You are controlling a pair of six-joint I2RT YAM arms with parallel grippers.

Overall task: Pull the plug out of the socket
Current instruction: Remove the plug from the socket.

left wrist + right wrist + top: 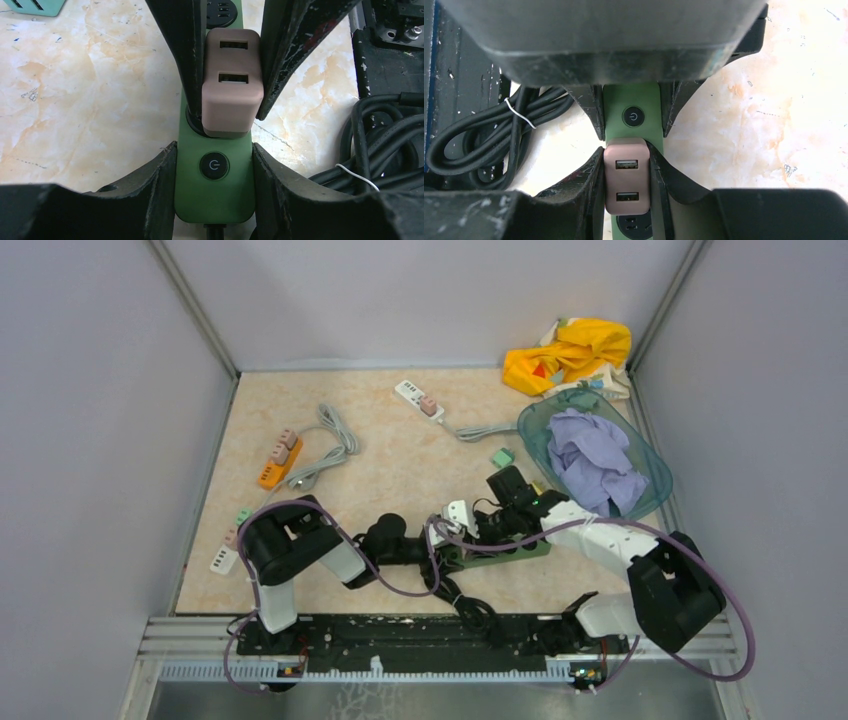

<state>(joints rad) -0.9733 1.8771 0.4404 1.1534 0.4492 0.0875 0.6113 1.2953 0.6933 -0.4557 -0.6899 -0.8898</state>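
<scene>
To free the pink USB charger plug (231,95) cleanly, the pull should go straight out of its socket without rocking, while the green power strip (214,195) is pinned flat on the marble-patterned table (75,100), near the front edge between the arms. The right gripper (625,160) is closed tight on the plug's two sides. The left gripper (214,150) is partly closed, its fingers clamping the strip's edges beside the power button (214,166); the plug looks seated in its socket
</scene>
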